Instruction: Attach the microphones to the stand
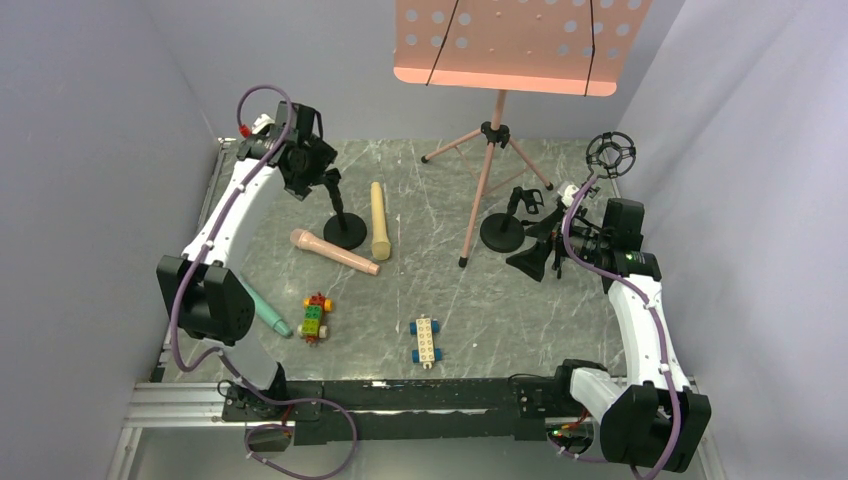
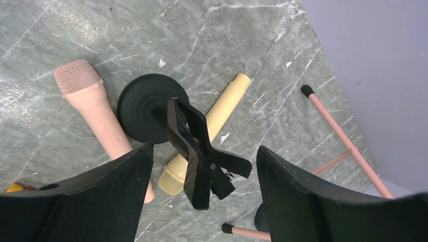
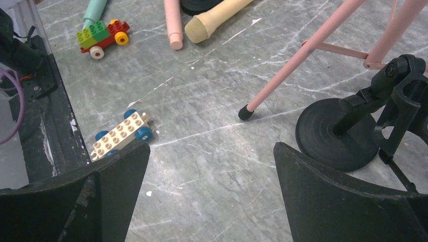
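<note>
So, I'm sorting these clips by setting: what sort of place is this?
Probably a robot test cell: plain lilac walls box in a marble-look tabletop, a left arm and right arm mount at its near edge, and the props are toys like the pink microphone.

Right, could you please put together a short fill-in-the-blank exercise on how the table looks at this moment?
1. The clip of the black desk stand sits between the fingers of the ___ gripper.
2. The ___ microphone lies partly hidden by the left arm.
3. The white brick car has ___ wheels.
4. The pink microphone and the yellow microphone both lie flat on the ___.
Missing words: left, teal, blue, table.
</note>
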You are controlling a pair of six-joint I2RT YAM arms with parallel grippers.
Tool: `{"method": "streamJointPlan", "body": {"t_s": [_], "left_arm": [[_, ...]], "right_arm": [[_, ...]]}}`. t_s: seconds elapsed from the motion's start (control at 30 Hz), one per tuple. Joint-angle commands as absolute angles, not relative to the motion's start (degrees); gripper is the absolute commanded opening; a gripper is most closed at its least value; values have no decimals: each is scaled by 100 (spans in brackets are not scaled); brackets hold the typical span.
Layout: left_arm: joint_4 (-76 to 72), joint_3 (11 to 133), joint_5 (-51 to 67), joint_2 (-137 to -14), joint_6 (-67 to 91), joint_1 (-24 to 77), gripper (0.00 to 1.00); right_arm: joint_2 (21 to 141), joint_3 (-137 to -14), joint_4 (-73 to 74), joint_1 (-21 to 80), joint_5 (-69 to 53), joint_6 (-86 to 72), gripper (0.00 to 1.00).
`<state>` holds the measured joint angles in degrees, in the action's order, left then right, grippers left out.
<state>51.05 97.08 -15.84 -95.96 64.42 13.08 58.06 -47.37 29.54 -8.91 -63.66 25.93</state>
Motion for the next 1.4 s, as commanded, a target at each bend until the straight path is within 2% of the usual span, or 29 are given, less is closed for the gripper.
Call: {"method": "streamJointPlan", "body": {"t_s": [0.0,0.37,0.53,0.73,0.97,1.37], "left_arm": [[5275,10017,-1723,-9754,6864,1358,77],[5221,10092,-1635,-9904,7018,1500,56],[5159,10010,-1626,-9872,7025,1520,35],[5045,9934,-1518,-9749,6894,1521,18],[4563,9713,-1176,-9272,6341,1520,10],[4548,9535,-1068,-8892,6257,1687,7]], "right_arm": [[5695,-4772,2828,-848,-6559,2710,100],[5670,-4781,2883,-835,-6548,2768,100],[5676,-4782,2905,-829,-6531,2809,100],[5669,-4803,2935,-817,-6513,2837,100],[5719,-4788,2915,-800,-6505,2824,100],[5733,-4764,2848,-756,-6542,2766,100]]}}
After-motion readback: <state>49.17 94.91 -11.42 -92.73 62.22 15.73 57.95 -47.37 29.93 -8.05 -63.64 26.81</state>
